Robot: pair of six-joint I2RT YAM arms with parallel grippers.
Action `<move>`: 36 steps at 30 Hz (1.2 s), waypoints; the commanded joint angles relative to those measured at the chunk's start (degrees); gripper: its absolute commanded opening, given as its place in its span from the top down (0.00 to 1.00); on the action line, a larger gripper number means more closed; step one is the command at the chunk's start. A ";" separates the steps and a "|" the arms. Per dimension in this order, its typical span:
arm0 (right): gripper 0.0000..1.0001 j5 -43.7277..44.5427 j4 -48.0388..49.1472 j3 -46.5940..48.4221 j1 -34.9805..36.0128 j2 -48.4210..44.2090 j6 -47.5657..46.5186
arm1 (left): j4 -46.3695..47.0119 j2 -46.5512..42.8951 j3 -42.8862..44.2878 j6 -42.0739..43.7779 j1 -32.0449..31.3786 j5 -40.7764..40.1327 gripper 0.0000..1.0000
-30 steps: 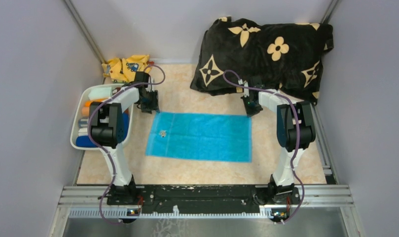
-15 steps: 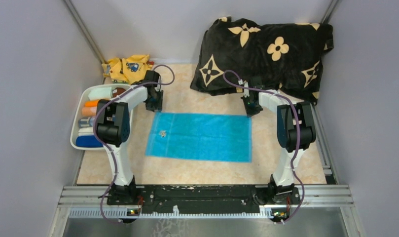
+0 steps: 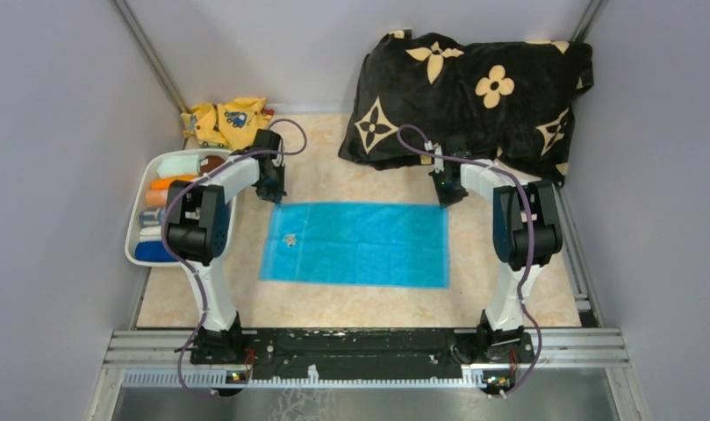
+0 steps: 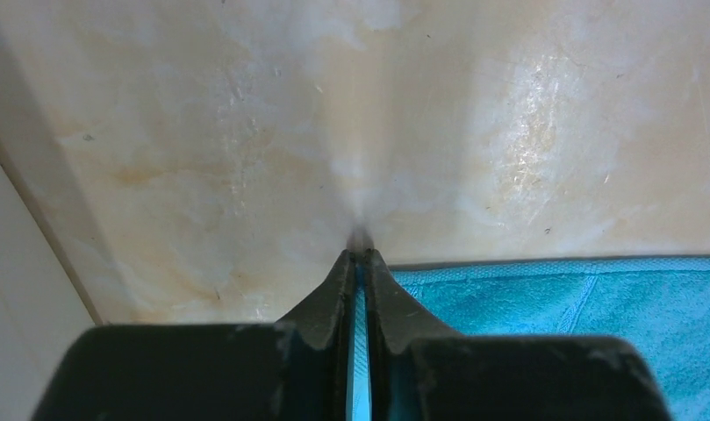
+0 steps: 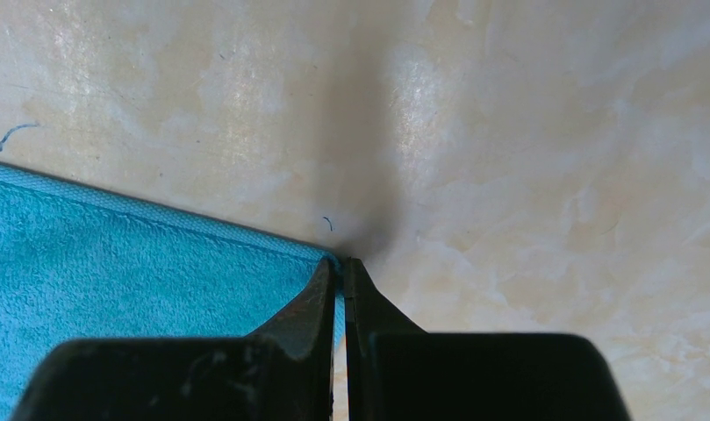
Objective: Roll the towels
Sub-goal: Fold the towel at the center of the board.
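A light cyan towel [image 3: 360, 244] lies spread flat in the middle of the table, long side running left to right. My left gripper [image 3: 272, 193] is at its far left corner. In the left wrist view the left gripper [image 4: 360, 256] is shut on the towel [image 4: 553, 298], with a thin cyan strip of its edge between the jaws. At the far right corner my right gripper [image 3: 448, 198] is also down. There the right gripper [image 5: 341, 263] pinches the corner of the towel [image 5: 114, 263].
A white bin [image 3: 132, 237] at the left holds several rolled cloths, a dark blue one [image 3: 155, 253] nearest. A yellow printed cloth [image 3: 224, 121] lies at the back left. A big black flowered cushion [image 3: 474, 88] fills the back right. A small speck [image 3: 290, 237] sits on the towel.
My left gripper has shifted slightly right, settled at the towel's far left corner and closed its jaws on the edge. The right gripper and the towel have not moved.
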 commanded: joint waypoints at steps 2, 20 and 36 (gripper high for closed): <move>1.00 2.78 0.88 -0.51 0.04 -1.02 -0.06 | -5.11 2.80 -4.03 -1.81 1.15 5.65 1.00; 1.00 3.81 2.93 5.83 -0.05 -3.75 -1.97 | -1.39 -3.32 6.15 0.70 3.80 14.01 1.00; 1.00 6.47 8.15 1.33 -1.23 -12.83 -3.93 | 9.65 -9.51 1.26 0.71 5.70 15.88 1.00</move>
